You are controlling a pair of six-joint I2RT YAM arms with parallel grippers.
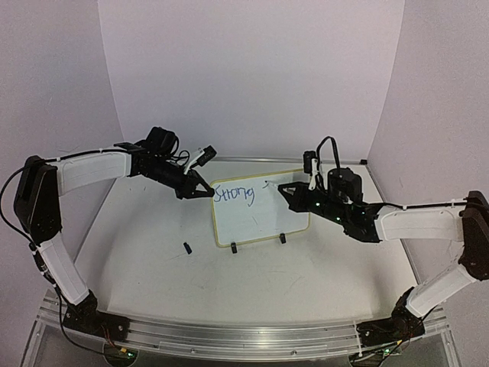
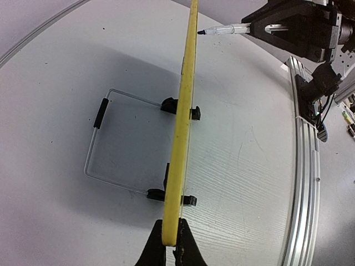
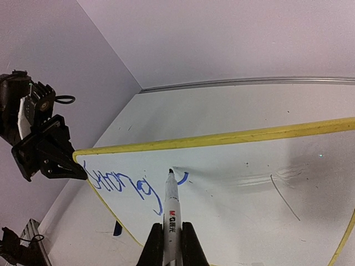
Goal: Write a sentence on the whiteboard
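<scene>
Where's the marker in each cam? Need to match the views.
Top external: marker right of centre, tip at the whiteboard's upper right.
Left wrist: marker along the top edge, tip pointing left at the board.
Right wrist: marker bottom centre, tip up beside the blue writing.
Shared landmark: the board's yellow frame.

- Top external: high behind the near edge of the table [image 1: 137,260], looking down and forward, whole tabletop in frame.
- Left wrist: close, sighting edge-on along the whiteboard [image 2: 183,111] toward the right gripper [image 2: 250,27].
- Right wrist: close, facing the whiteboard's written face; all three views share the whiteboard.
</scene>
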